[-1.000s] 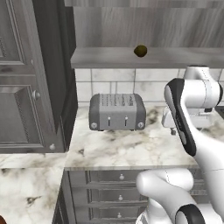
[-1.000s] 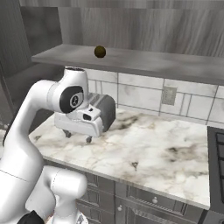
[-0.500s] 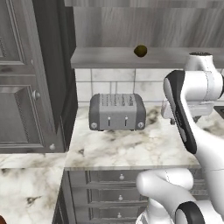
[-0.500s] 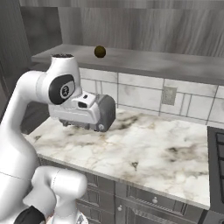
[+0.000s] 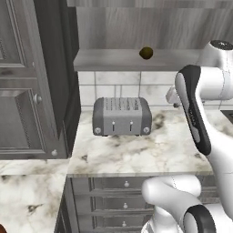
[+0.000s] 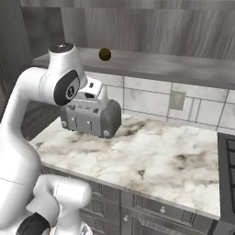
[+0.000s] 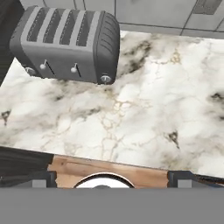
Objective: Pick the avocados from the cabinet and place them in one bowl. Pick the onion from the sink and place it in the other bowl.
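We count one toaster (image 5: 122,116), one avocado (image 5: 146,53), one shelf board of the cabinet (image 6: 151,66) and one wall outlet (image 6: 176,100).

Taking the toaster as our landmark and working from near to far: in front of it the marble counter (image 6: 156,160) runs to a straight front edge, with a row of grey drawers (image 5: 123,205) below that edge. In the hand view we look down on the bare marble just in front of and to the right of the toaster, with our two finger tips (image 7: 43,178) at the bottom of that view set far apart and nothing between them, so the gripper (image 7: 111,179) is released and carries nothing. The arm's upper links stand to the right of the toaster in the left base view. Marble lies open on the toaster's right, all the way toward a dark edge at the far right of the right base view.

To the toaster's left stand tall panelled grey doors (image 5: 22,82).

Behind the toaster is the tiled wall. Above it the shelf board holds the single dark olive-brown avocado, sitting near the board's front edge, above and slightly right of the toaster.
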